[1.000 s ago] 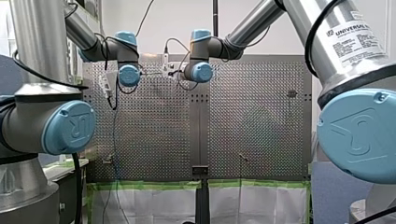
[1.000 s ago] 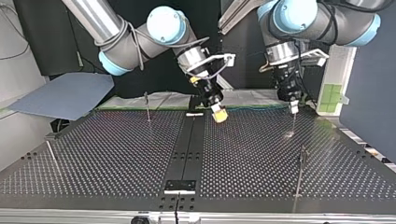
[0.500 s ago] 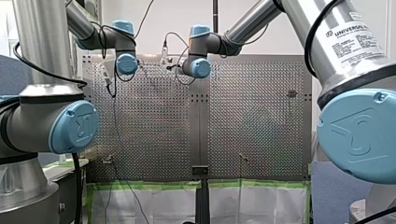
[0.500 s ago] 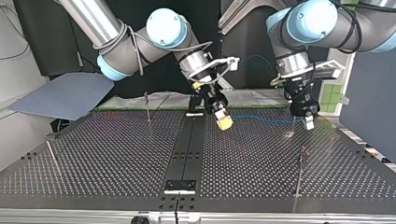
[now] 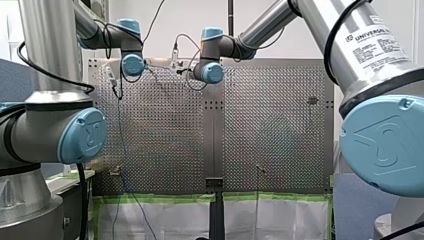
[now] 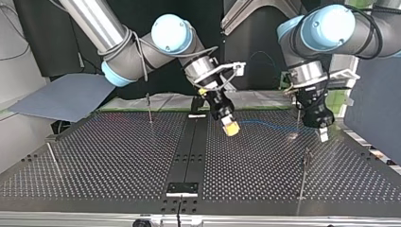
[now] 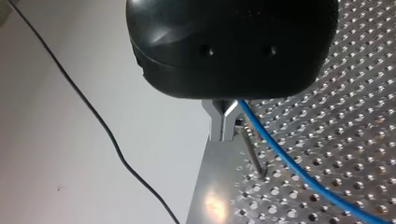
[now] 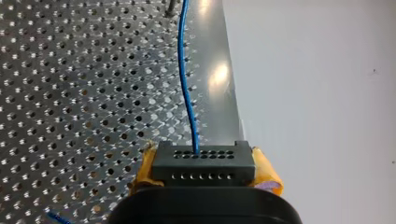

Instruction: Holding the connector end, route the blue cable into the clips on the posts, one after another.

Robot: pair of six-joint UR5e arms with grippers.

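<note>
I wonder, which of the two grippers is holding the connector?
My right gripper: the black connector sits between its yellow pads, the blue cable leaving it. At my left gripper only cable shows.

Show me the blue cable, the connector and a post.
blue cable (image 8: 182, 70), right wrist view, stretch ahead of the connector
connector (image 8: 204, 163), right wrist view, black front face
post (image 7: 251, 154), left wrist view, thin shaft

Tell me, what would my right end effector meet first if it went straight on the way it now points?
Probably the perforated table: the right end effector, shut on the connector, points down at bare plate. Only the blue cable runs ahead of it; depth is unclear.
</note>
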